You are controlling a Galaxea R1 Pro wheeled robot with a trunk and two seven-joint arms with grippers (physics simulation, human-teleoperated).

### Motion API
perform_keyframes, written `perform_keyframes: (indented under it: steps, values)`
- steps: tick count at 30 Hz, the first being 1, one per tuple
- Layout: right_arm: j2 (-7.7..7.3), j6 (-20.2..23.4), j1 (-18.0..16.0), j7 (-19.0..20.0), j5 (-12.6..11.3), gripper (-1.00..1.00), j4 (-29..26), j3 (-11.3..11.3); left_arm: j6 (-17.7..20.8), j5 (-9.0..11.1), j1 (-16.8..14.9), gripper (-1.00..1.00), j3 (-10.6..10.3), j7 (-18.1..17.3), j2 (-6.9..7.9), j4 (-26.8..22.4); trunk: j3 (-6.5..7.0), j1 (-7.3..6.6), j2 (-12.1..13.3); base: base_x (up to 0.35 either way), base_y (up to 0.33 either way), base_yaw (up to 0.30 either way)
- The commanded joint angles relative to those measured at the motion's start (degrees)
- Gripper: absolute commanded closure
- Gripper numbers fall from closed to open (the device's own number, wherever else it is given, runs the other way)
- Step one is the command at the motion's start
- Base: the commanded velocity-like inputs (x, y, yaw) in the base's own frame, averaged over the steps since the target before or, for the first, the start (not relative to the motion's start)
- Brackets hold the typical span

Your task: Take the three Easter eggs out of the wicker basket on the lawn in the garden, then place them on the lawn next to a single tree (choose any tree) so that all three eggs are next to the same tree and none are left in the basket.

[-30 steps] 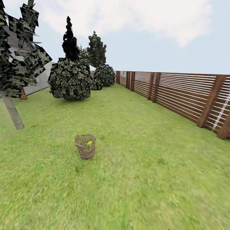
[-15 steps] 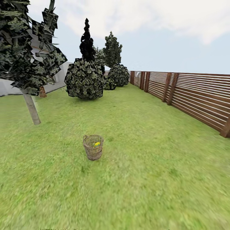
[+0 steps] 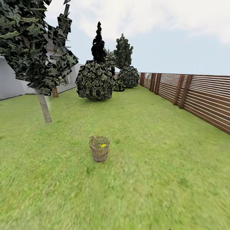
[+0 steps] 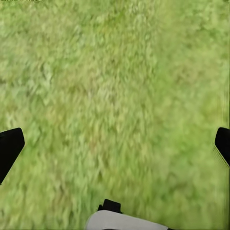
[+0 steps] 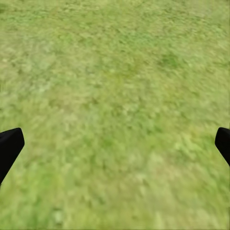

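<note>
While you are looking out from the head camera, the brown woven-twig, bucket-shaped wicker basket [image 3: 99, 149] is standing upright on the broad, mottled bright green lawn [image 3: 150, 166], a little left of the middle of your view and some way ahead. Through its open top a patch of bright yellow is showing, which belongs to the small yellow Easter eggs [image 3: 103, 146]; you cannot tell from here how many are lying inside, nor make out their bands or dots.

Off to the left and further back, the tree with the straight pale grey-beige trunk [image 3: 43, 107] and jagged dark leaves is rising from the grass, well apart from the basket. Behind it a white house wall [image 3: 12, 81] is showing. Further on, a round green-speckled bush [image 3: 95, 81] is sitting with a near-black pointed tree [image 3: 98, 43] behind it, and a brown slatted wooden fence [image 3: 198, 95] is running along the right side.

No brand, label or writing is readable anywhere.

In the left wrist view, the left tool [image 4: 115, 143] is hanging over bare grass with its two black fingertips spread to the picture's opposite edges, so it is standing wide and holding nothing. The right tool [image 5: 115, 143] is looking the same in its own wrist view: fingers far apart, empty, above blurred grass.
</note>
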Motion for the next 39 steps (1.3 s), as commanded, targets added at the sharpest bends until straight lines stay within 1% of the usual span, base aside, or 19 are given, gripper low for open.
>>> perform_keyframes:
  steps: [1, 15, 39]
  values:
    - [-0.01, -0.2, 0.0, 0.1, -0.5, -1.00, 0.0, 0.2, -0.2, -0.2, 0.0, -1.00, 0.3, 0.0, -0.02, 0.0, -0.03, 0.05, -0.1, 0.221, -0.209, 0.142]
    - [-0.01, -0.2, 0.0, 0.0, -0.7, -1.00, 0.0, -0.1, -0.1, -0.3, -0.1, -1.00, 0.3, 0.1, -0.02, 0.1, 1.01, 0.05, -0.1, 0.224, -0.211, 0.159]
    - [-0.09, -0.2, 0.0, 0.0, -0.7, -1.00, 0.0, -0.1, -0.1, -0.3, 0.0, -1.00, 0.3, 0.0, -0.02, 0.1, 1.19, 0.05, -0.1, 0.223, -0.221, 0.280]
